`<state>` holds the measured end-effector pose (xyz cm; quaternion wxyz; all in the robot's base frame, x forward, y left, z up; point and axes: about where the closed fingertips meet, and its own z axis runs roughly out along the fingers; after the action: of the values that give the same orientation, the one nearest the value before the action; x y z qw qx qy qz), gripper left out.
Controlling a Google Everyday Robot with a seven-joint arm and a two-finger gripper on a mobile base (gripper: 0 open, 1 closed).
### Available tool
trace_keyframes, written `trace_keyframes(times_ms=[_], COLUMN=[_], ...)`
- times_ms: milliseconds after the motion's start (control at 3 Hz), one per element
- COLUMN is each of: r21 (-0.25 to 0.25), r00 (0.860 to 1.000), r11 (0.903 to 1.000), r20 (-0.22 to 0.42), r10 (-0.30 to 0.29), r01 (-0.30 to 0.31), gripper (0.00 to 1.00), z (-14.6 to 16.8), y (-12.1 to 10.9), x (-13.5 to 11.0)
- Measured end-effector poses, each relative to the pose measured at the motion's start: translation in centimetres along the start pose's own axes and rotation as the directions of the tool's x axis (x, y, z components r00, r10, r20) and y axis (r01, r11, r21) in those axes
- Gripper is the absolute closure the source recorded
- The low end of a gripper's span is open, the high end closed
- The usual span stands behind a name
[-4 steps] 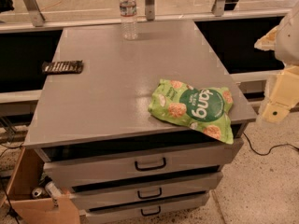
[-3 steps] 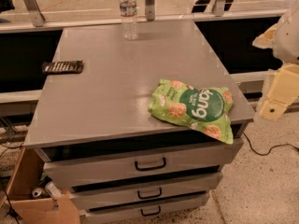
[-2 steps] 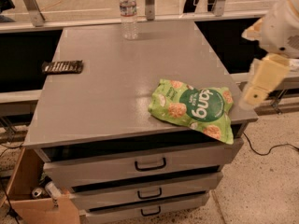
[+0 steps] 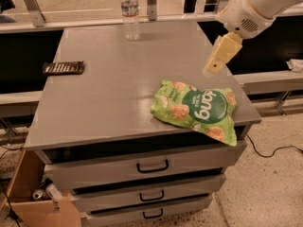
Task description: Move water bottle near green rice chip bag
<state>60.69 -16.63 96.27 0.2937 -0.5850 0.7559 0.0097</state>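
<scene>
The water bottle (image 4: 130, 13) stands upright at the far edge of the grey table (image 4: 109, 93), clear with a white cap and a label band. The green rice chip bag (image 4: 198, 109) lies flat at the front right corner, slightly over the edge. My gripper (image 4: 215, 63) hangs from the white arm at the upper right, above the table's right side, just behind the bag and well right of the bottle. It holds nothing.
A dark flat bar (image 4: 63, 67) lies at the table's left edge. Drawers (image 4: 151, 167) sit under the tabletop. A cardboard box (image 4: 35, 197) stands on the floor at the lower left. A rail with posts runs behind the table.
The arm has swung left and back, from beside the table's right edge to over the tabletop behind the bag. The bottle and bag have not moved.
</scene>
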Motion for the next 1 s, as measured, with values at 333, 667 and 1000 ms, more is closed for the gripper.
trace_keyframes(times_ms=[333, 667, 1000], r21=[0.026, 0.026, 0.016], r00=[0.994, 0.994, 0.989], r11=[0.9990, 0.9990, 0.9993], r20=[0.107, 0.107, 0.146], r10=[0.034, 0.034, 0.032], r01=[-0.037, -0.037, -0.035], gripper=[0.00, 0.00, 0.00], z=[2.80, 2.81, 2.94], y=[-3.70, -3.70, -3.59], x=[-4.46, -4.46, -4.79])
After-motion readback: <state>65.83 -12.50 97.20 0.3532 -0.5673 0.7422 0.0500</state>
